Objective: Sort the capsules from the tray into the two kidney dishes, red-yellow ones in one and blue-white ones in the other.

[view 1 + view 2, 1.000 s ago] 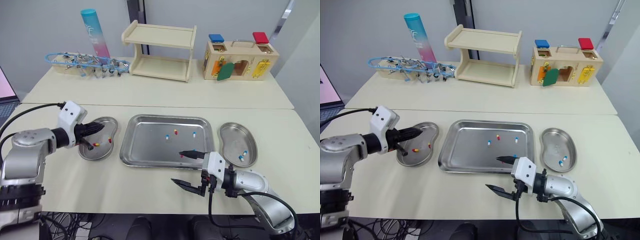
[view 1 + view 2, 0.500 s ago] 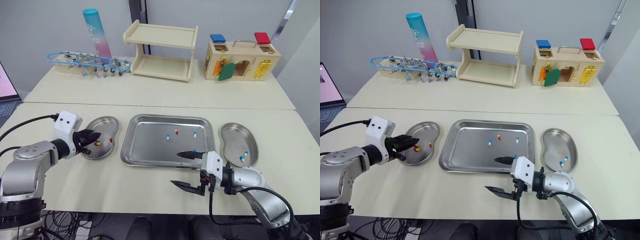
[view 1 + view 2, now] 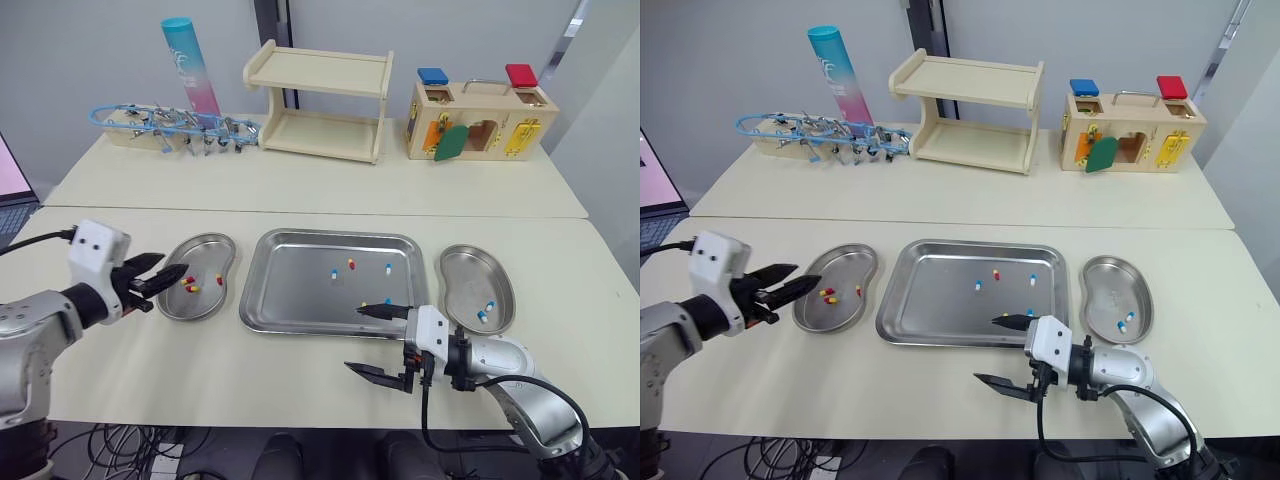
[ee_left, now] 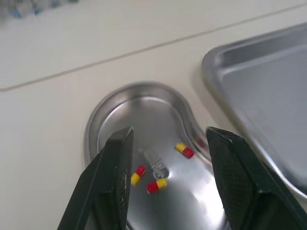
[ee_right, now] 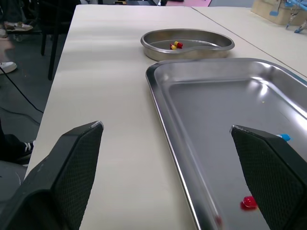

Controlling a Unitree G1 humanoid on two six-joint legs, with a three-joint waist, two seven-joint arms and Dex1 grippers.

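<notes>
The steel tray [image 3: 300,300] sits mid-table holding two blue-white capsules [image 3: 335,272] [image 3: 388,268], a red-yellow one [image 3: 351,264], and two more near its front right corner [image 3: 364,305]. The left kidney dish [image 3: 222,248] holds three red-yellow capsules [image 4: 157,185]. The right kidney dish [image 3: 455,268] holds two blue-white capsules [image 3: 486,310]. My left gripper [image 3: 160,272] hovers at the left dish's outer rim, open and holding nothing. My right gripper [image 3: 355,338] stands wide open over the tray's front edge, one finger above the tray, the other over bare table.
At the back stand a rack of metal clamps [image 3: 170,128], a blue-pink tube [image 3: 190,65], a wooden shelf [image 3: 320,100] and a wooden latch box [image 3: 478,118]. A seam [image 3: 300,211] splits the two tabletops. A laptop edge [image 3: 10,190] shows at far left.
My left gripper has drawn back leftward from over the left dish and opened. One more red-yellow capsule now lies in that dish. The right gripper has barely moved.
</notes>
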